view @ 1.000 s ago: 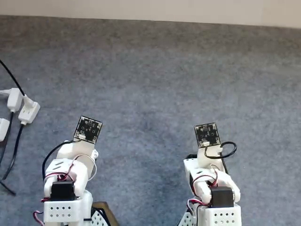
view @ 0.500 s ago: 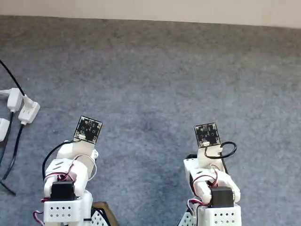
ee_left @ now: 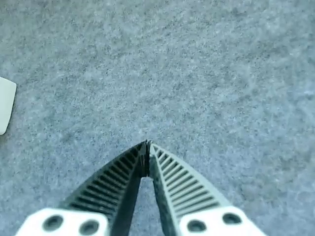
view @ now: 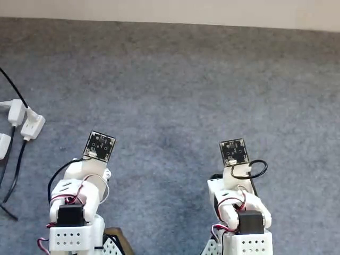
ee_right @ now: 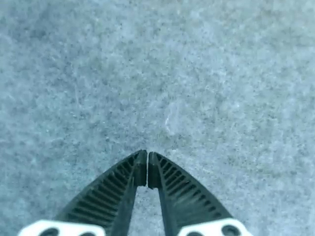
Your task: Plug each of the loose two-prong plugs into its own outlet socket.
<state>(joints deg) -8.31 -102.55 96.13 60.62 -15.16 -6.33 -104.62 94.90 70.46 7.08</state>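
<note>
Grey carpet (view: 186, 79), white plugs (view: 32, 126), left pincer (ee_left: 147, 147) closed

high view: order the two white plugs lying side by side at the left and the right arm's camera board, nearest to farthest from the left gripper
1. angled white plug, off to the left gripper's left.
2. second white plug, just past the first, closer to the table's left edge.
3. right arm's camera board, well across on the opposite side.
</note>
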